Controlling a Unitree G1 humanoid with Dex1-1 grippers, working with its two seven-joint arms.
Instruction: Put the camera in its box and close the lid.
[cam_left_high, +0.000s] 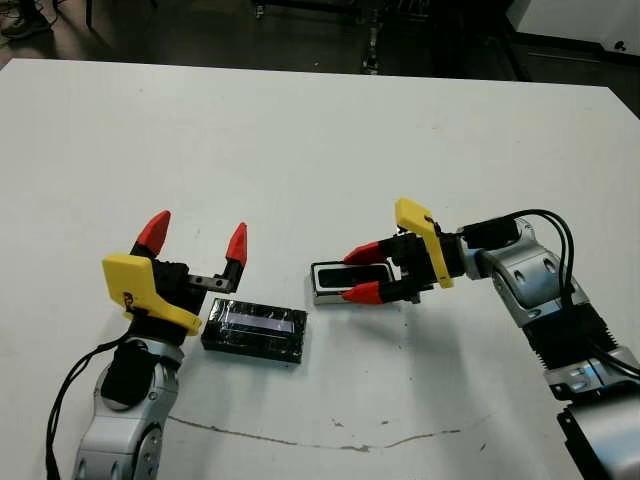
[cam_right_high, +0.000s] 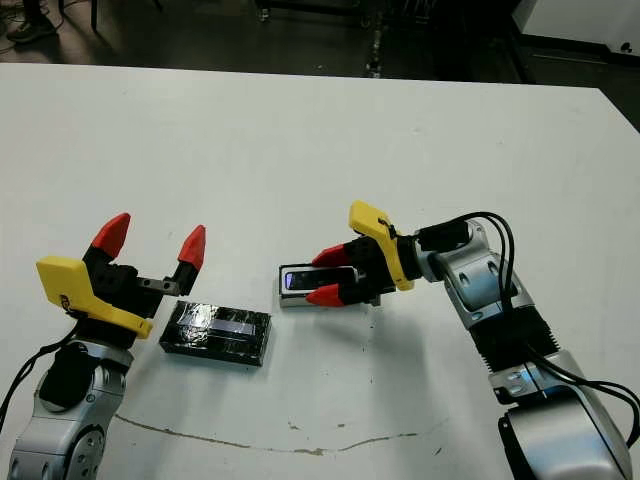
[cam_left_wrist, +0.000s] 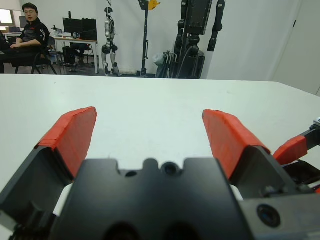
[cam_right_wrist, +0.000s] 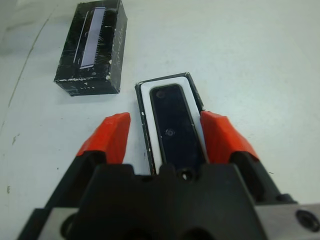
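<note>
- Right wrist view: the camera (cam_right_wrist: 173, 125) is seated in the box (cam_right_wrist: 145, 107); the right hand (cam_right_wrist: 166, 136) is spread open astride it, gripping nothing.
- The left hand (cam_left_high: 195, 237), open and empty, is best closed squarely across the lid (cam_left_high: 254, 332).

No text, brand, number or sign can be read. The lid (cam_right_wrist: 91, 47) carries faint pale marks along its side, too small to make out, and the camera (cam_right_wrist: 175, 127) shows no lettering.
</note>
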